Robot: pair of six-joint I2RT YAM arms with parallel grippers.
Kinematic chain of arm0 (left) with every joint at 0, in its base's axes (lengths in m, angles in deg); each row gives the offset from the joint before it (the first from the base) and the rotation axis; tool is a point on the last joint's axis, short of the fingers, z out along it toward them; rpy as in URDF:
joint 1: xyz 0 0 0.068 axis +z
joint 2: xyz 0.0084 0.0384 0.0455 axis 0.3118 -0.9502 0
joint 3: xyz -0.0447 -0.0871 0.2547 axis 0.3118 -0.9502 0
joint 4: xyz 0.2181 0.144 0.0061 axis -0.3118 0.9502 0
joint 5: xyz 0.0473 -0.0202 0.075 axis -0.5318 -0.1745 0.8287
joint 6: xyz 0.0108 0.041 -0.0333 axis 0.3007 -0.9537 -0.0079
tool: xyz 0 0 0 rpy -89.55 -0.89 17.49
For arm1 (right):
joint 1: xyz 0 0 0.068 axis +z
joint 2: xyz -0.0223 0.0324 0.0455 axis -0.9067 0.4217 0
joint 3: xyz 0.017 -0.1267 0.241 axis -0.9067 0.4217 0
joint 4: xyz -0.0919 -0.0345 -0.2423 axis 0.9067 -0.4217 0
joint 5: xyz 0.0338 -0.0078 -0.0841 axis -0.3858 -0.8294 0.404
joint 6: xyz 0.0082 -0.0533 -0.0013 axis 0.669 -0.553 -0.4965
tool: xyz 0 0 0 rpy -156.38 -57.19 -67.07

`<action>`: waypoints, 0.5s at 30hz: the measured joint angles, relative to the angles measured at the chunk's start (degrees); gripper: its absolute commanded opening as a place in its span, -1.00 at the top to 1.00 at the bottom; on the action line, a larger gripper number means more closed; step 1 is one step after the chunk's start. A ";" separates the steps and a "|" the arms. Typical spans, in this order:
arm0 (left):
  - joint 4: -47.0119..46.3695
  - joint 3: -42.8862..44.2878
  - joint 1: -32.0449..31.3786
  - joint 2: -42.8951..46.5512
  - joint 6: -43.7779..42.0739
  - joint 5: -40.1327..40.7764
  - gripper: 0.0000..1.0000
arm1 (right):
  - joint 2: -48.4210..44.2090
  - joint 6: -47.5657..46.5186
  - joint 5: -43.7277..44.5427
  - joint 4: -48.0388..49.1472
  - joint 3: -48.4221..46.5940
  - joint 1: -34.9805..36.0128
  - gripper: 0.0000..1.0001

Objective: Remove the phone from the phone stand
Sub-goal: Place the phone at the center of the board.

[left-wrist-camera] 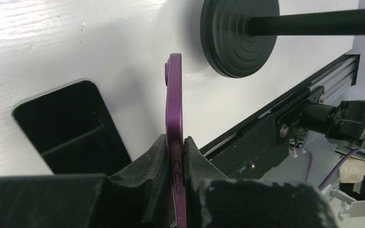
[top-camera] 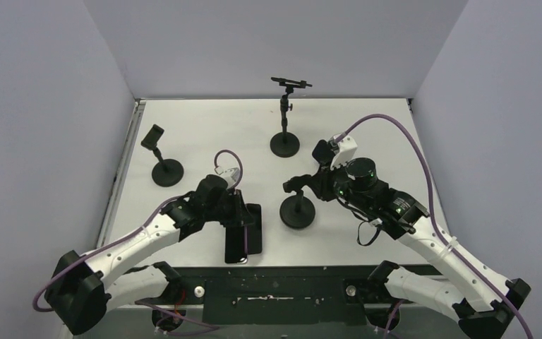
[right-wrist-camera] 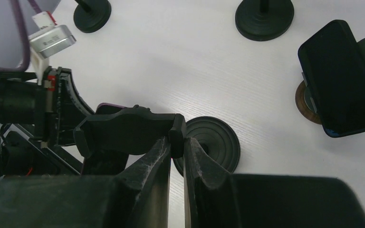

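The left pincer (left-wrist-camera: 176,145) is pinching the phone (left-wrist-camera: 174,99), a purple handset turned on its long edge. One finger is pressing each flat face at the end nearest the wrist, and the rest of the handset is jutting straight out past the fingertips over the white table (left-wrist-camera: 76,42). The phone is sitting clear of the phone stand (left-wrist-camera: 240,35), whose ribbed round base is lying ahead of this pincer and off to its right, apart from the handset, with the thin pole (left-wrist-camera: 313,23) running away further right. A black phone (left-wrist-camera: 71,126) is lying flat on the table just to the left of the same pincer, glossy face up. The right pincer (right-wrist-camera: 177,142) is pressing its fingers together on the stand's black cradle (right-wrist-camera: 123,130). It is gripping the cradle at one end, so the cradle is stretching away to that pincer's left, while the stand's base is resting on the table just beyond the fingertips. Well ahead of the right pincer, a spare base (right-wrist-camera: 92,14) is standing to the left and a second base (right-wrist-camera: 264,19) to the right. Off to this pincer's right, a dark phone (right-wrist-camera: 337,78) is leaning on what may be another holder, though that corner is too cropped to be sure.
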 measured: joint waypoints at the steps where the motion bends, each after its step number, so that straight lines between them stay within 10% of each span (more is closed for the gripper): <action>1: -0.96 0.00 0.00 -1.99 0.85 -0.37 1.00 | -0.70 0.00 0.02 -0.24 0.00 0.00 1.00; 15: -12.87 0.61 -0.09 -15.43 7.13 -6.21 1.00 | -3.34 0.00 -0.02 -2.19 0.00 0.02 1.00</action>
